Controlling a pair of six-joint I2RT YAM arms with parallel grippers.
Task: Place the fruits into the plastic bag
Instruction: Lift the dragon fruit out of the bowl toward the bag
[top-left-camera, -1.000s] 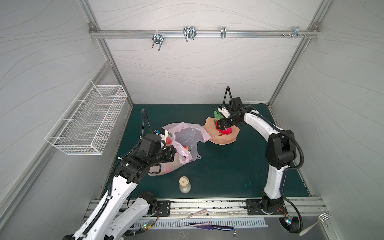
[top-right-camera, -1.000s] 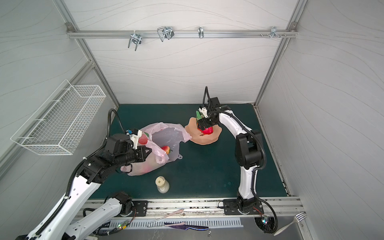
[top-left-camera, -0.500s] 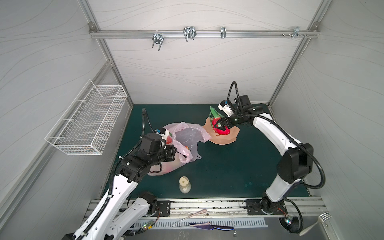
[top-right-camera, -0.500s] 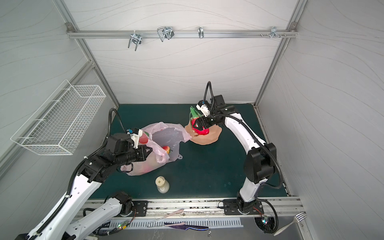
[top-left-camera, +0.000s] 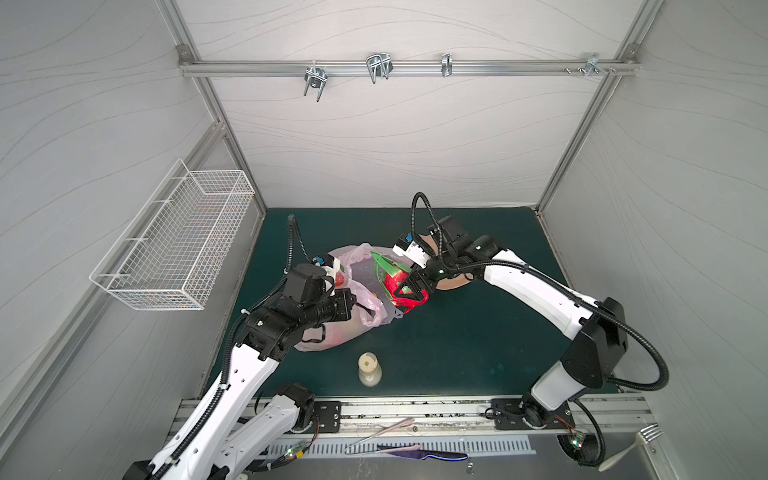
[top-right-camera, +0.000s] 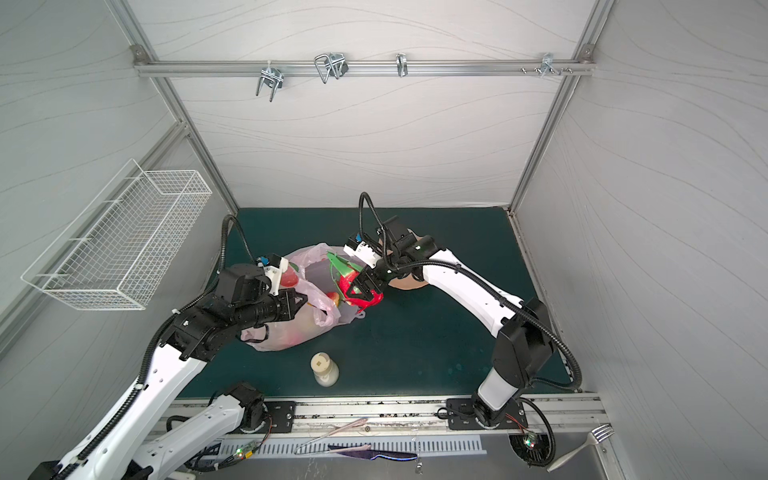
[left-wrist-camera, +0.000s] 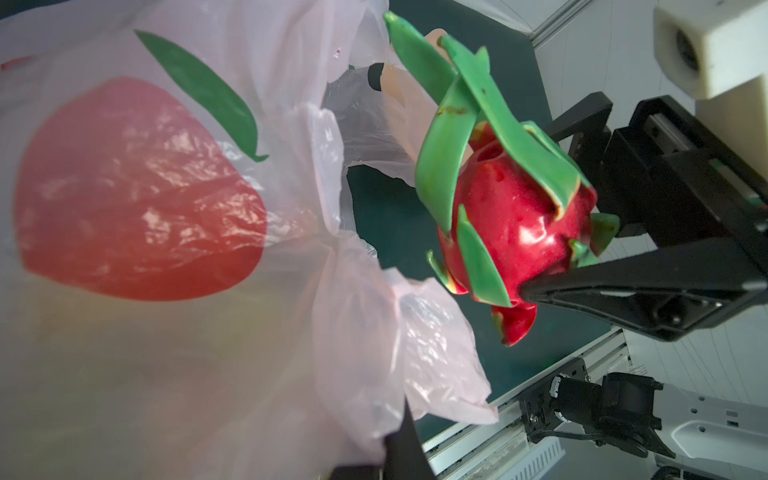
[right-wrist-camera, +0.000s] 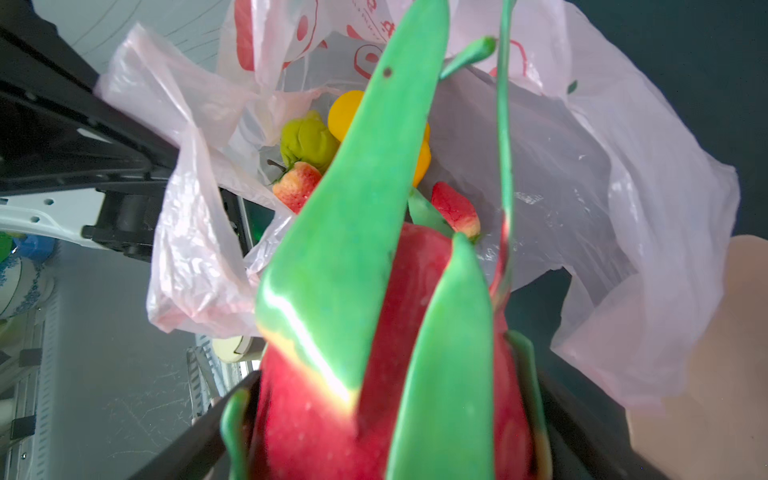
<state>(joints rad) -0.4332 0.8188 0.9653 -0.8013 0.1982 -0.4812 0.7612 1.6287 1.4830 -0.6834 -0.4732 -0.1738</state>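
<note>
Green mat (top-left-camera: 478, 332), white-walled cell. Carried dragon fruit (top-left-camera: 392, 277) off peach dish (top-left-camera: 455, 283) to plastic bag (top-left-camera: 357, 266) mouth, clamped between wide-set jaws of right gripper (top-left-camera: 409, 286). Left gripper (top-left-camera: 353, 301) pinched on bag rim, mouth held open. Judged not yet ready for release.

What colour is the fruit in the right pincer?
The fruit is red with green scales; left wrist view.

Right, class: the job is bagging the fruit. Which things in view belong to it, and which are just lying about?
Job: dragon fruit, held by the right gripper; pink bag, held by the left gripper; strawberry, yellow fruit and green fruit inside the bag.
Lying about: small bottle; wire basket; fork; knife.
</note>
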